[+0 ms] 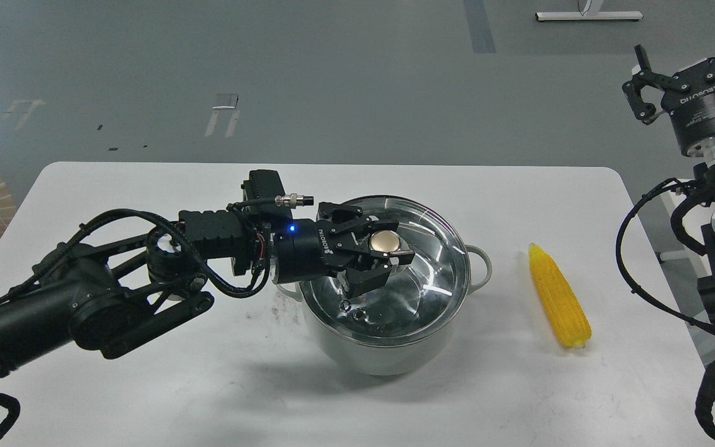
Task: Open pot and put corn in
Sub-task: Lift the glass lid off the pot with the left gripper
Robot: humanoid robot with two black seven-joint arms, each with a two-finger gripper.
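the pot sits near the middle of the white table, directly under the left gripper, and its glass lid looks to rest on the rim, so by my reading the pot is not yet opened. the lid's gold knob lies between the fingers of that gripper, which reaches in sideways from the left; the fingers sit close on either side of the knob and seem to be clamped on it, though actual contact is hard to confirm from above. the corn lies flat on the table beyond the pot's far handle, out past the left gripper's tip and apart from the pot, untouched. lifting the lid away and moving the corn inside both remain. the right gripper hangs raised above the table's right edge, up and away from the corn, fingers spread wide and empty.
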